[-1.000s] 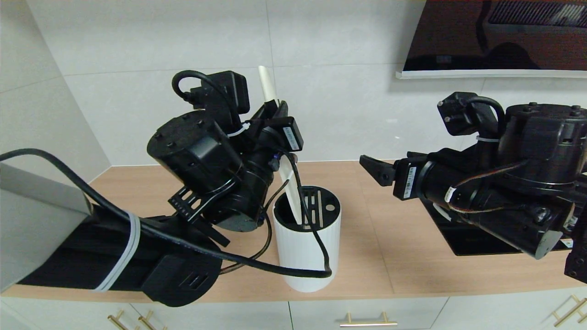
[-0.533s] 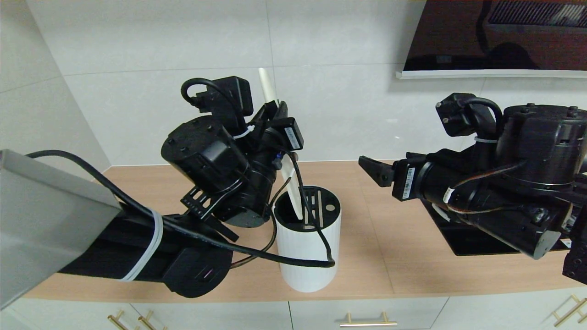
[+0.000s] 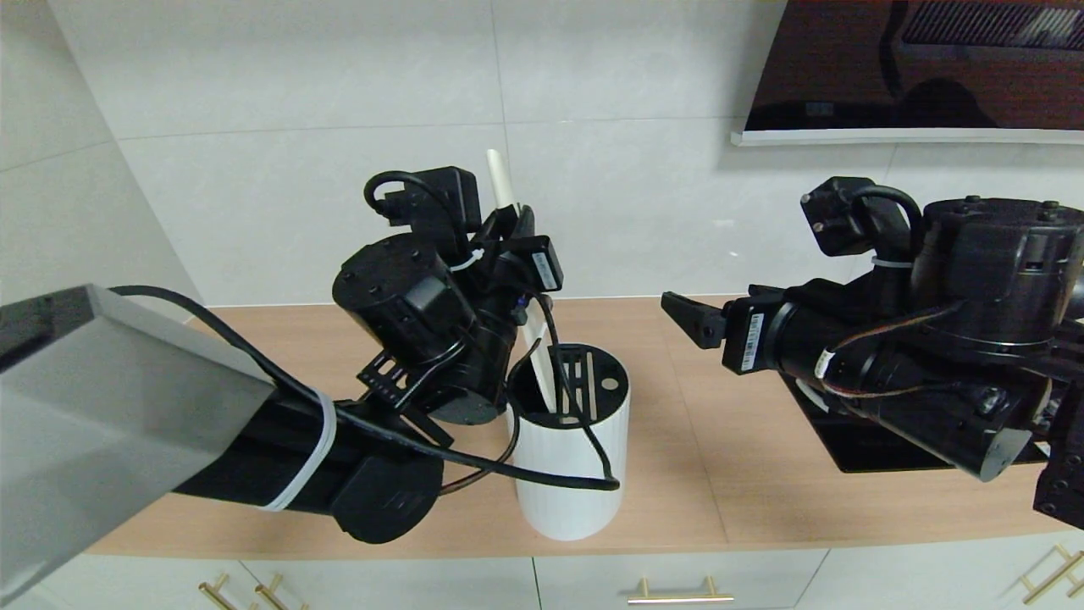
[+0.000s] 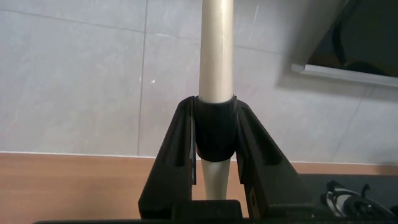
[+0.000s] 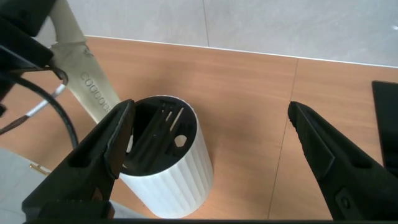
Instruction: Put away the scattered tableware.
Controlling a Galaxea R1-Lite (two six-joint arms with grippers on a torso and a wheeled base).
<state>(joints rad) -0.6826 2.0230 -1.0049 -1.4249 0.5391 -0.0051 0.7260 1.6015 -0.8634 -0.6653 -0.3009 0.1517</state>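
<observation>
The left gripper (image 4: 214, 134) is clamped on the round handle of a cream utensil (image 4: 216, 50), whose lower end stands tilted inside the white ribbed holder (image 3: 567, 457) at centre frame. The right gripper (image 5: 211, 109) hangs with its fingers spread wide and nothing between them, right of the holder and above it. The holder stands on a wooden countertop (image 3: 694, 474) with a black cooktop (image 3: 847, 449) at lower right, a grey tiled wall (image 3: 254, 85) behind and a dark range hood (image 3: 915, 68) at upper right. Compared with a second ago, the left arm sits lower and further right, and the utensil reaches deeper into the holder.
</observation>
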